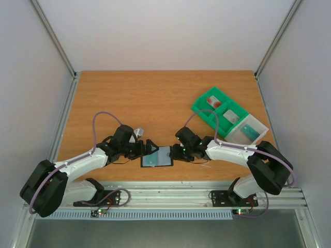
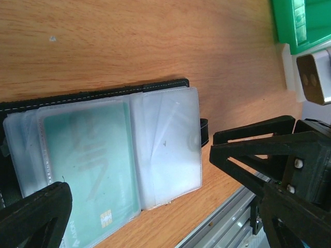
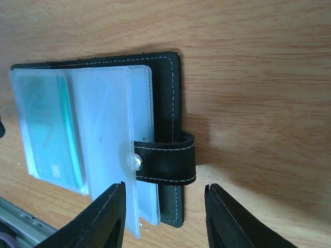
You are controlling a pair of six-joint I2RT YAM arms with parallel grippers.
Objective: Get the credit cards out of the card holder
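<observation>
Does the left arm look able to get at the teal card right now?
Probably yes. The left fingers stand open right at the card holder with nothing between. But the teal card sits inside one of the clear sleeves, so it would need sliding out.

Quantities observed were as follows. Table (image 1: 155,93): one. Arms: two, left arm (image 1: 83,159) and right arm (image 1: 232,152). Grippers: two, left gripper (image 1: 150,149) and right gripper (image 1: 175,151). Card holder (image 1: 156,156): one, which held one visible teal-green card (image 2: 88,160) and carried one snap strap (image 3: 165,165). Green tray (image 1: 199,107): one, which held one red-marked pale card (image 1: 212,99).
</observation>
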